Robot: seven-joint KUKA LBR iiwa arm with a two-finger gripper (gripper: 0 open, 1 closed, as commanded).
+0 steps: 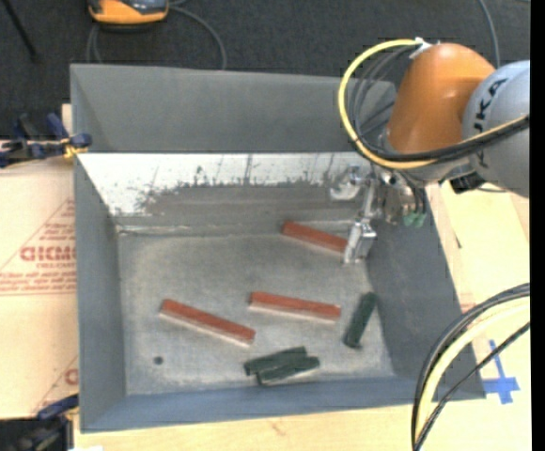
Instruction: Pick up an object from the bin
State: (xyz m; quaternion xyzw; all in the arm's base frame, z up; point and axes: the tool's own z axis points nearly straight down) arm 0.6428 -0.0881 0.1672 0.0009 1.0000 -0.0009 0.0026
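- Nearest to us is the arm's orange cover [437,97], high over the bin's right rear corner, with yellow cable looped round it.
- Below it we see the gripper [360,241] hanging down inside the grey bin [99,299], near the back wall on the right.
- Its tip is at the right end of a flat reddish-brown bar [314,238], which lies slanted on the floor by the back wall. We cannot tell whether the two touch.
- We also cannot tell whether the gripper is spread or closed, and we see nothing held in it.
- A second reddish-brown bar [294,305] lies near the middle of the floor, and a third [207,321] lies to its left; the two are apart.
- A short dark green block [359,320] lies almost upright in the view, just right of the middle bar.
- Two more dark green blocks lie side by side close to the front wall.
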